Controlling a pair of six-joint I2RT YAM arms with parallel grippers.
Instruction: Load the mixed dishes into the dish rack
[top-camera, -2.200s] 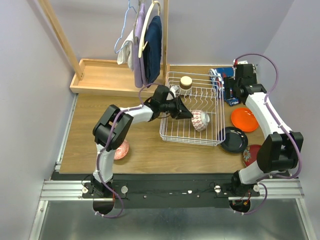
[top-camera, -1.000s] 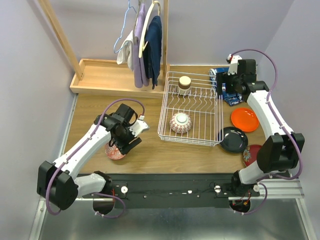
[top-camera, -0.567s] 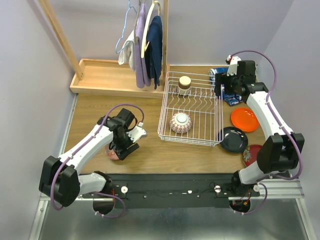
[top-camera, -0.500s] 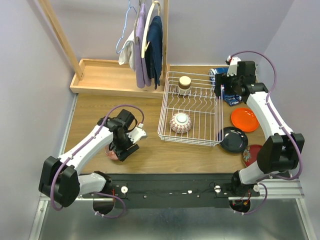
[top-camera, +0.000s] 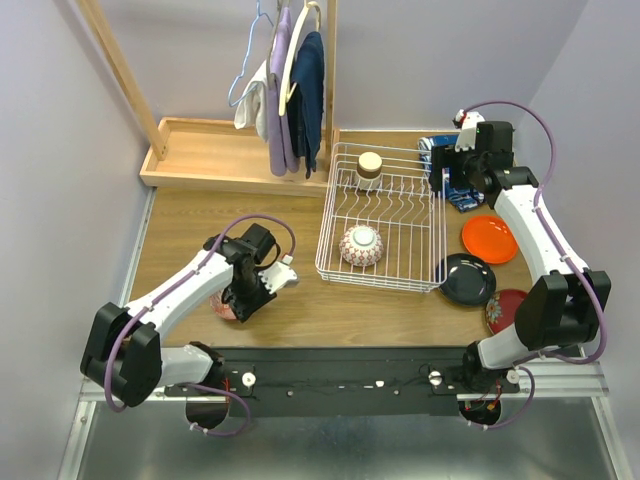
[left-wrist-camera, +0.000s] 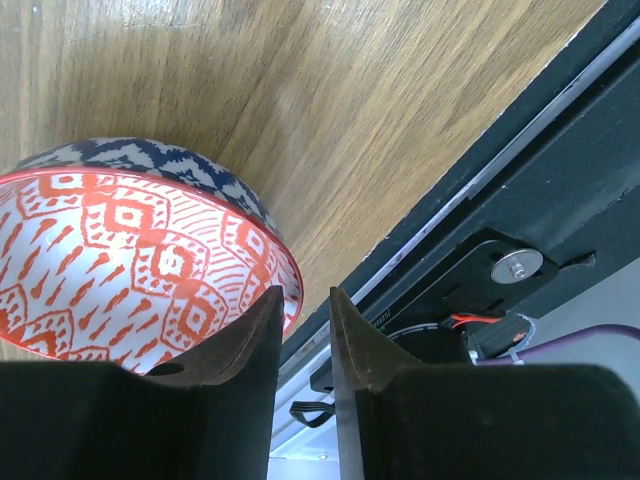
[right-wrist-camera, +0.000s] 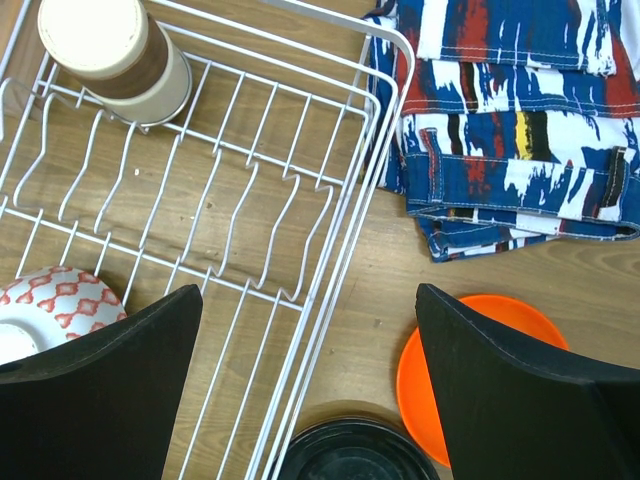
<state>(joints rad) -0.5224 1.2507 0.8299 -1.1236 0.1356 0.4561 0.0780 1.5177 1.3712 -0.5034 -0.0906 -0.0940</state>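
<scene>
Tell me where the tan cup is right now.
In the overhead view the cup stands in the far left corner of the dish rack, beyond the patterned bowl inside it.

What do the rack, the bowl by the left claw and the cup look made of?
Dish rack: thin white-coated wire, probably metal. Patterned bowl: likely glazed ceramic, smooth with painted red and blue motifs. Cup: tan-brown bands, matte, perhaps stoneware; unsure.

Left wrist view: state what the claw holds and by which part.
The left claw holds nothing yet; it is part open at the patterned bowl's rim, one finger inside, one outside.
</scene>
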